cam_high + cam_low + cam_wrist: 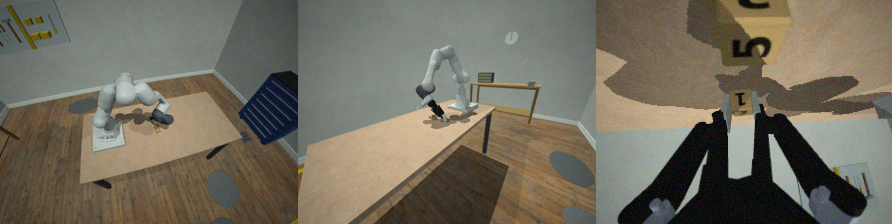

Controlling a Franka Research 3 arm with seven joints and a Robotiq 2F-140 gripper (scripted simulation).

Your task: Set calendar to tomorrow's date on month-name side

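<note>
Arm base plate: sitting on the desk near its left edge in the top view, towards the wall-side long edge.
Arm: arching up from the base plate and reaching down towards the middle of the desk, nearer the wall-side edge than the front edge.
Gripper: pointing down at a slant; the two fingers are standing a narrow gap apart and are pinching a small wooden cube between their tips.
Held cube: sitting between the pale fingertips; the face turned to the wrist camera is showing the digit 1. Whether it is touching the desk cannot be told.
Second cube: lying nearer the camera than the held cube in the wrist view, apart from it; one face is showing a 5, and another digit is being cut off at the frame's top edge.
Tray: appearing only as a small tan shape on the desk just beside the gripper in the top view; too small for detail.
Blue drawer cabinet: standing on the floor beyond the desk's right end.
</note>
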